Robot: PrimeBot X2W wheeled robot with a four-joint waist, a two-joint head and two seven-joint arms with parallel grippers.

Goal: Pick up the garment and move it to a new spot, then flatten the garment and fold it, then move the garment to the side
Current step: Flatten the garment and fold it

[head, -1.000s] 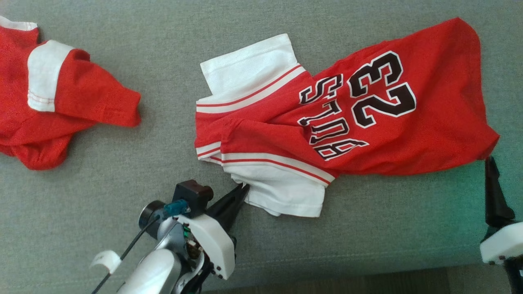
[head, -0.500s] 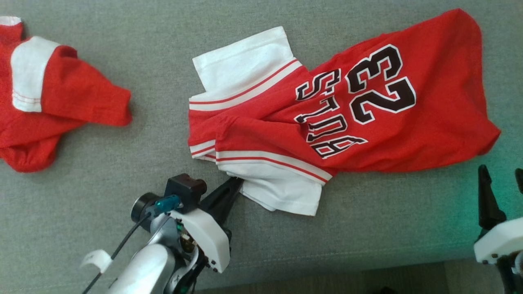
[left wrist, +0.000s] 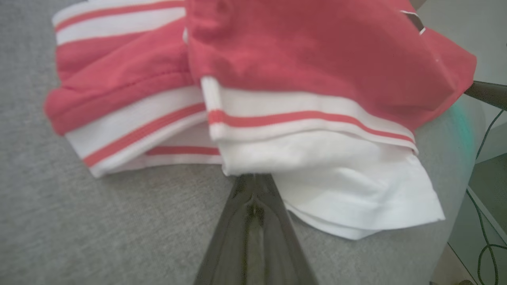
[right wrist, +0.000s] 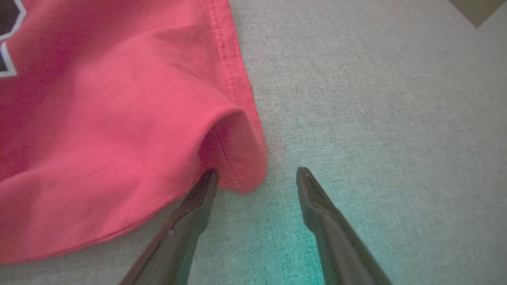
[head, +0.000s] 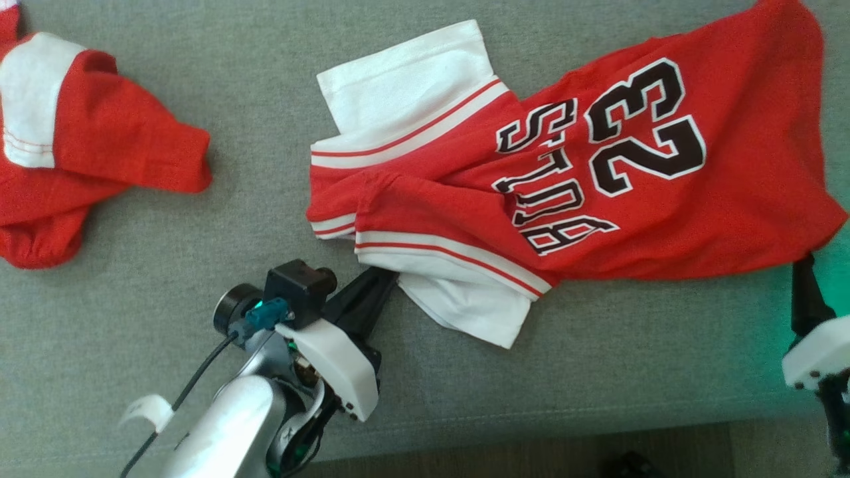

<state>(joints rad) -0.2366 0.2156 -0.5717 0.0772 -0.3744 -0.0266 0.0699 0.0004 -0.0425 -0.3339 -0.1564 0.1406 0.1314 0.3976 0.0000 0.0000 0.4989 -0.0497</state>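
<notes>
The grey woven-fabric surface carries the red-and-white cotton jersey, rumpled from centre toward 2 o'clock; flattening, folding and moving aside all seem left to do. A second red garment lies at 9 o'clock. The left gripper, at 7 o'clock, has its jaws clamped on the jersey's white sleeve. The right gripper, at 4 o'clock, has its jaws apart around the hem corner.

Grey woven upholstery across the frame, brown floor strip along its lower edge — green glow at right

left arm: silver forearm, white wrist shell | black camera block, teal plug, black cable | left gripper, right gripper: long dark tapered fingers
</notes>
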